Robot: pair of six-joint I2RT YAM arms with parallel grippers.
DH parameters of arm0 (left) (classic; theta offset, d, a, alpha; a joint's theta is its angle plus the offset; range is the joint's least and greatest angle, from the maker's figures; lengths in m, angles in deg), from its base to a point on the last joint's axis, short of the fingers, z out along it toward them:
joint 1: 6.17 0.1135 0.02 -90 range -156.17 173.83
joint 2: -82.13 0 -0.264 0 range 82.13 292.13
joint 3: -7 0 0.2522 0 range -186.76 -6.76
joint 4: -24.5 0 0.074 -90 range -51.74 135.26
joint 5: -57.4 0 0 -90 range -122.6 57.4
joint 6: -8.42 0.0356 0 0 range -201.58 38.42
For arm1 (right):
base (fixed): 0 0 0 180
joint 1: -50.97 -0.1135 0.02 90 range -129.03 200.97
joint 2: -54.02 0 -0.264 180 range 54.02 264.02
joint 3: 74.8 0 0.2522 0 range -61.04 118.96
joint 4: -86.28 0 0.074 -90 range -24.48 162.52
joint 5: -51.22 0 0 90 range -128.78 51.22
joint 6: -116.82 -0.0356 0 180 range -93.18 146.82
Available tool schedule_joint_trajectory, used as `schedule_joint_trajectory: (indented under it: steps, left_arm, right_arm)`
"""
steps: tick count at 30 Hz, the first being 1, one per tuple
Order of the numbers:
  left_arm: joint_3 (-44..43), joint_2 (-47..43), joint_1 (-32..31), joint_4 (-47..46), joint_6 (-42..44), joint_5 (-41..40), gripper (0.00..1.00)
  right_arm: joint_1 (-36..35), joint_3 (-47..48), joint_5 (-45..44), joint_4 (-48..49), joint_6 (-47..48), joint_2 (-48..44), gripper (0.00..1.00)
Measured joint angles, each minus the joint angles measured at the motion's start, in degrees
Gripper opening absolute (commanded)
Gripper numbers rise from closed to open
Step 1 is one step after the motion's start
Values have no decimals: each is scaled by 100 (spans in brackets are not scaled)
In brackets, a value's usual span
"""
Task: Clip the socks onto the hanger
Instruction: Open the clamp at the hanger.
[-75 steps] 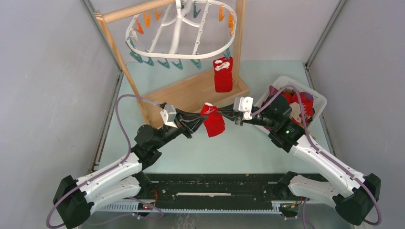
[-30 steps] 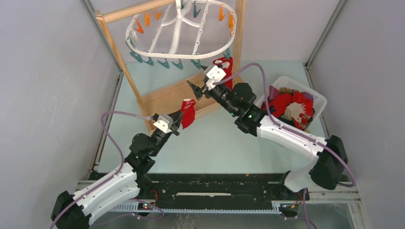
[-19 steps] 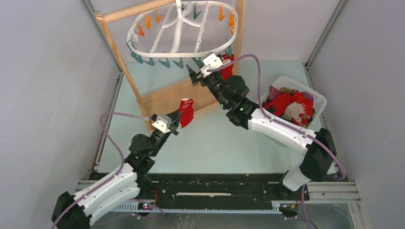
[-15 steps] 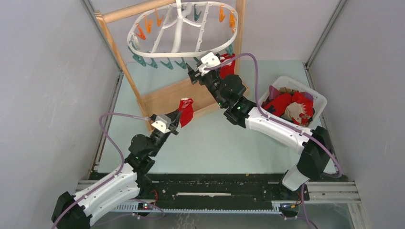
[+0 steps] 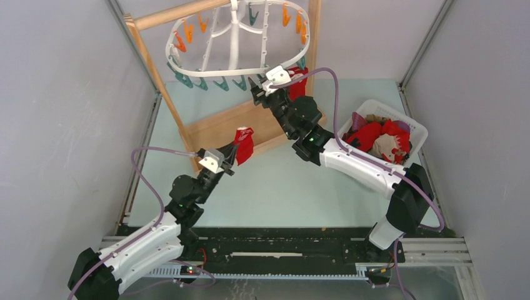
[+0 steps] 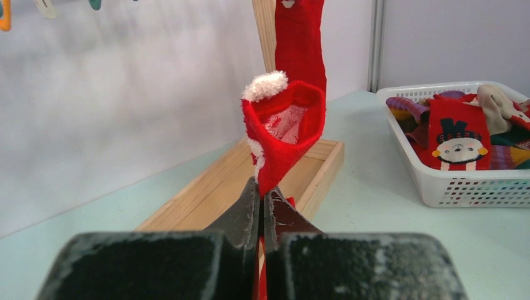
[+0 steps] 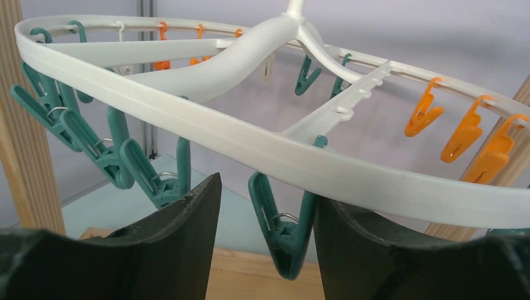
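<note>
Red fabric is clamped in the left pincer (image 6: 261, 206), its fingers pressed together on one side edge of a red sock (image 6: 284, 134), partway along it. The white-trimmed cuff stands up loose above the wooden stand (image 6: 312, 181), well short of the hanger. With so little cloth in that grip, I judge a quick lift could pull it free, and the floppy cuff may fold before it reaches a peg.

To the right on the counter (image 6: 375, 187), the white basket (image 6: 437, 190) holds more socks (image 6: 459, 134).

Farther on, the right pincer (image 7: 265, 212) is apart, one finger on each side of a teal clothespin (image 7: 281, 234) hanging under the near rim of the hanger (image 7: 262, 147). I cannot tell whether either finger touches it yet. The peg dangles freely, so an off-centre squeeze may twist it out from between the fingers, or press the wrong end and leave its mouth closed. Neighbouring teal pegs (image 7: 150, 178) hang just beside it and could get caught. The frame hangs from a single hook, so a push would likely tilt or swing it.

Beyond, a hung sock (image 6: 301, 37) is already clipped up near the right arm, and a swing could knock it loose.
</note>
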Motion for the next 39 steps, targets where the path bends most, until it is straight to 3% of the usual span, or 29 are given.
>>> schedule_joint_trajectory:
  steps: [16, 21, 28, 36, 39]
  left_arm:
    - [0, 28, 4, -48, -66, 24, 0]
    - [0, 63, 4, -94, -118, 68, 0]
    - [0, 168, 4, -160, -199, 164, 0]
    - [0, 254, 4, -245, -201, 212, 0]
    - [-2, 341, 4, -254, -201, 258, 0]
  right_arm:
    - [192, 87, 44, 160, -343, 70, 47]
    - [256, 168, 61, 162, -503, 79, 54]
    - [264, 205, 90, 155, -643, 79, 51]
    - [302, 225, 87, 153, -817, 79, 35]
    - [334, 225, 109, 142, -914, 79, 19]
